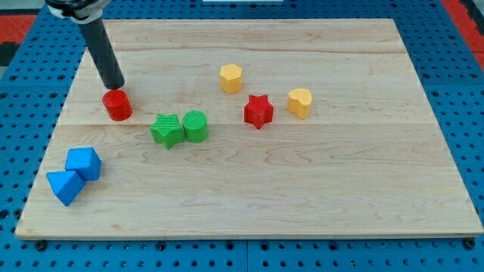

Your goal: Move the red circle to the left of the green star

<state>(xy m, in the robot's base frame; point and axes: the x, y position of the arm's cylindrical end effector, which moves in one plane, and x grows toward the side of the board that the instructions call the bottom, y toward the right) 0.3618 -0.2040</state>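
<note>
The red circle [117, 104] sits on the wooden board at the view's left. The green star [166, 130] lies to its right and a little lower, with a small gap between them. My tip [115, 87] stands at the red circle's upper edge, touching it or nearly so. The dark rod rises from there toward the view's top left.
A green cylinder [196, 125] touches the green star's right side. A red star [258, 111], a yellow hexagon [231, 78] and a yellow heart [299, 102] lie in the middle. Two blue blocks [74, 175] sit at the lower left, near the board's edge [30, 227].
</note>
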